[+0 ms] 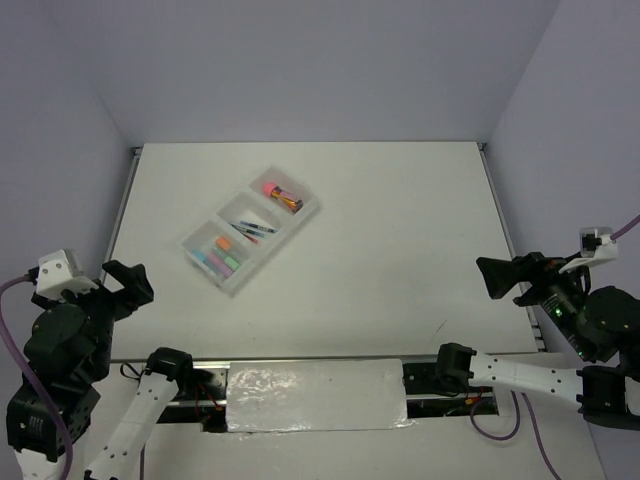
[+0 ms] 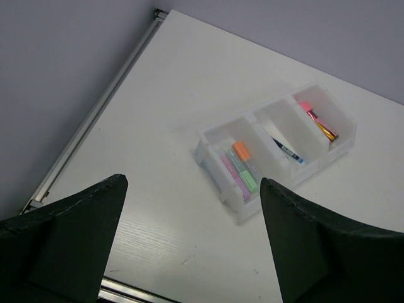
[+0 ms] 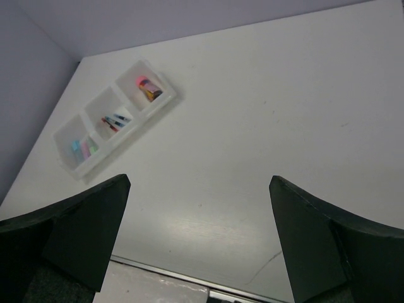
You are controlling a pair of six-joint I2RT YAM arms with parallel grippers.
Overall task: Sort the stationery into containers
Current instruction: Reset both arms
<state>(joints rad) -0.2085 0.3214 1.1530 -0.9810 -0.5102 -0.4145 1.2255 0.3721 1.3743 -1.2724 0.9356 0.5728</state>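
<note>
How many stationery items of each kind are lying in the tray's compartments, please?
Pink-capped cylinder: 1
Pens: 3 (one red, two blue)
Short pastel bars: 3
Orange-tipped piece: 1
Total: 8; the bars lie packed together, so their count is approximate.

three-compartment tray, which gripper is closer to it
Left. The left gripper sits just off the near-left of the tray, not touching it; the right gripper is far across the table to the right.
</note>
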